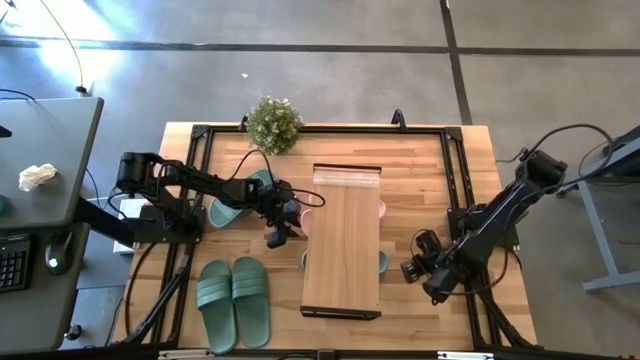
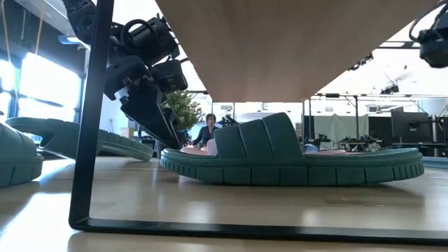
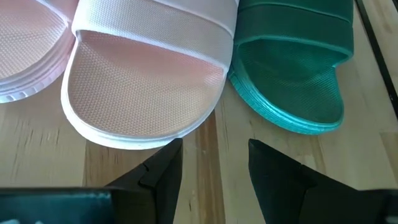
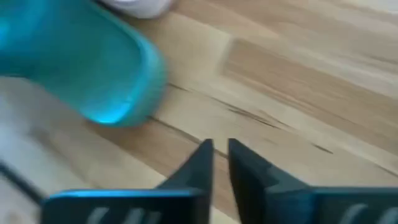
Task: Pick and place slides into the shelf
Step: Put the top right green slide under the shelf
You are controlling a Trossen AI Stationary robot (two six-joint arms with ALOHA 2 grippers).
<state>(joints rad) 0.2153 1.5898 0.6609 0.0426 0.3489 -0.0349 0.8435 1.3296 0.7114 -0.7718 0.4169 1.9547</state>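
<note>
The left gripper holds still near a pink slide (image 3: 146, 81), jaws spread, empty, beside the shelf (image 1: 342, 245). A grasp is needed next. The right gripper (image 4: 221, 158) is moving, nearly closed.

A robotics lab: bare concrete floor (image 1: 330, 25), a wooden table (image 1: 425, 160) in a black frame, desk with keyboard (image 1: 12, 262) alongside, benches and monitors (image 2: 409, 127) beyond, a person (image 2: 208, 130) seated there.
</note>
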